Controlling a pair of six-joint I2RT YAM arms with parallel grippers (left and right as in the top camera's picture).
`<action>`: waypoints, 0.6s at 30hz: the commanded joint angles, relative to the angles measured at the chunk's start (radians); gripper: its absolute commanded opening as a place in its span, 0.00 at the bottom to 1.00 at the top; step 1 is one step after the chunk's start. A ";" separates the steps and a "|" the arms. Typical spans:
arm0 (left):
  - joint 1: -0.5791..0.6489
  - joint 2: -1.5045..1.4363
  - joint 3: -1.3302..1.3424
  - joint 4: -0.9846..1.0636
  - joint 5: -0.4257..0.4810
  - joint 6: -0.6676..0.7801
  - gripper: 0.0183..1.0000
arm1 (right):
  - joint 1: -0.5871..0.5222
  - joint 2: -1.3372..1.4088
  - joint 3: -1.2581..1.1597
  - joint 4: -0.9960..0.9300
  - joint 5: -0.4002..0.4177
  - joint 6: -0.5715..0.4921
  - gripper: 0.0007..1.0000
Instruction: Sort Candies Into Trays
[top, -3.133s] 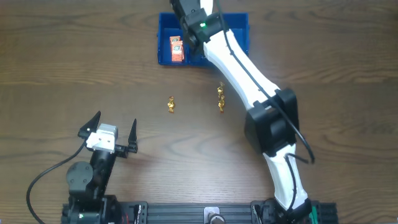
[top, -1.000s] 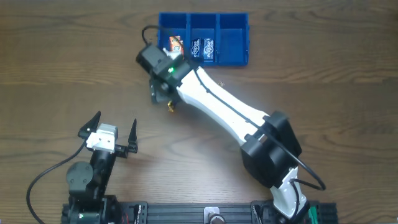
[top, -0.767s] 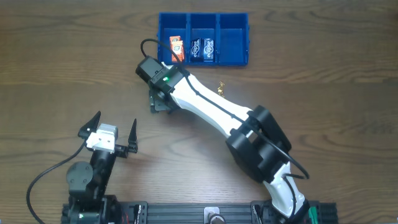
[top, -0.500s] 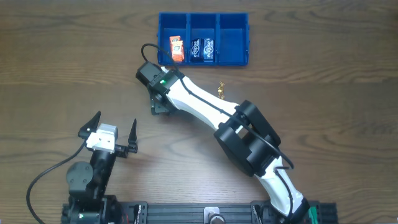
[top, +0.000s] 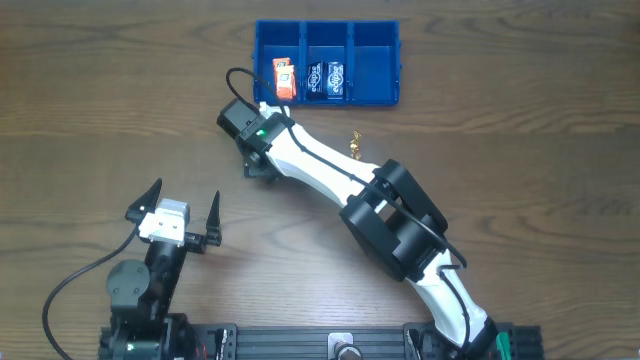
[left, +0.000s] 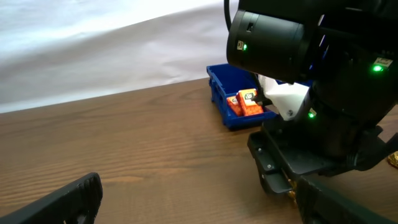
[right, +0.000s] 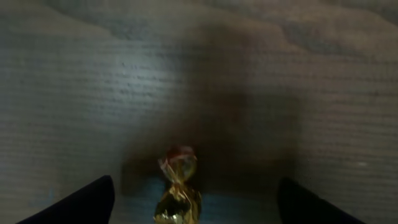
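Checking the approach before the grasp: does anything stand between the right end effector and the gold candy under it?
Nothing visible does. The candy lies on the bare table between the fingers of the open right end effector, with only wood around it.

The right arm (top: 320, 170) has white links, black joints and a green light; the left arm (top: 160, 272) is black.
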 joint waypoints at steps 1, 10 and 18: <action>0.003 -0.006 -0.018 -0.042 0.021 0.006 1.00 | 0.021 0.024 -0.003 0.019 0.032 0.012 0.74; 0.003 -0.006 -0.018 -0.042 0.021 0.006 1.00 | 0.029 0.033 -0.003 0.018 0.032 0.012 0.52; 0.003 -0.006 -0.018 -0.042 0.021 0.006 1.00 | 0.030 0.033 -0.003 0.021 0.031 0.013 0.39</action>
